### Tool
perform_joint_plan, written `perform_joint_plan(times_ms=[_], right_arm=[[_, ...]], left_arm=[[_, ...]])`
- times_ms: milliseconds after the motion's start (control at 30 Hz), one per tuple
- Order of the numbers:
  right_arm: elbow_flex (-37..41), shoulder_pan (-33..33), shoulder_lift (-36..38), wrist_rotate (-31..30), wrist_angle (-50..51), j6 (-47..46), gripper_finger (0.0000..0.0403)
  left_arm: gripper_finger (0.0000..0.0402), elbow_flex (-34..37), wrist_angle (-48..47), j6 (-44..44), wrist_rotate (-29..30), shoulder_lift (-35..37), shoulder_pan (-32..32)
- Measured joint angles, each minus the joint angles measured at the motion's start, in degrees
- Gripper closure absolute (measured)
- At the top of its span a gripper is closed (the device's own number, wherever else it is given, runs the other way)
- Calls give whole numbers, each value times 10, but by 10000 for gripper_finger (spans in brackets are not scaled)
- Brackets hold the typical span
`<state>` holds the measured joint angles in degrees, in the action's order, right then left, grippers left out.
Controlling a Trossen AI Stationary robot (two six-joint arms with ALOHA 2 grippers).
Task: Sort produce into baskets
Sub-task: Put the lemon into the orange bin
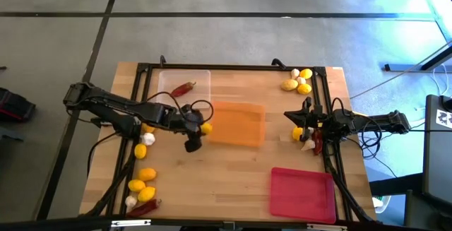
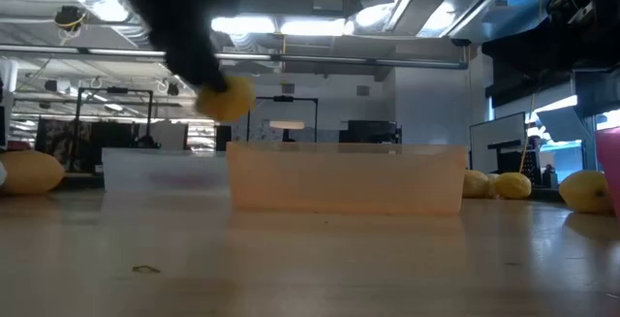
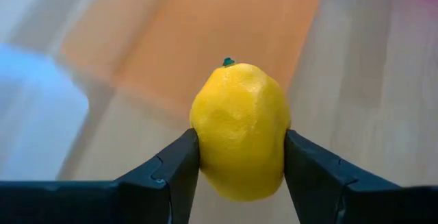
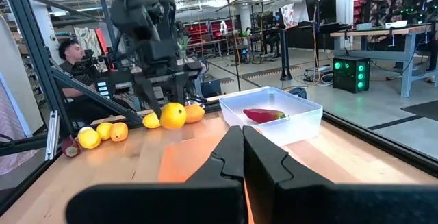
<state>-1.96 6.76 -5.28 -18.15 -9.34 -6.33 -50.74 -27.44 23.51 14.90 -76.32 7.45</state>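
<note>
My left gripper is shut on a yellow lemon just at the left edge of the orange tray, lifted above the table; the lemon also shows in the low view and the right wrist view. The clear tray at the far left holds a red chili. The red-pink tray lies at the near right. My right gripper is shut and empty, near the right edge, beside a lemon, garlic and a chili. My left gripper pinches the lemon's two long sides between its two fingers, around its middle. The lemon's stem end points away from the wrist. The lemon is lifted clear of the table, beside the orange tray's left wall.
Lemons and garlic lie at the far right corner. More lemons, a garlic and a chili lie along the left near edge. A black frame borders the table. A person sits beyond the table.
</note>
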Motion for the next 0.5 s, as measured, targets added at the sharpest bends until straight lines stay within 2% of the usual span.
perform_joint_plan(times_ms=[133,300,500], right_arm=[[0,0,0,-2,0,0,398],[0,0,0,-17,-5,0,398],[0,0,0,-18,-6,0,398]], left_arm=[[218,0,69,-25,35,-6,-8],[218,0,131,-43,40,-23,-35],[217,0,215,-87,50,-85,-72]])
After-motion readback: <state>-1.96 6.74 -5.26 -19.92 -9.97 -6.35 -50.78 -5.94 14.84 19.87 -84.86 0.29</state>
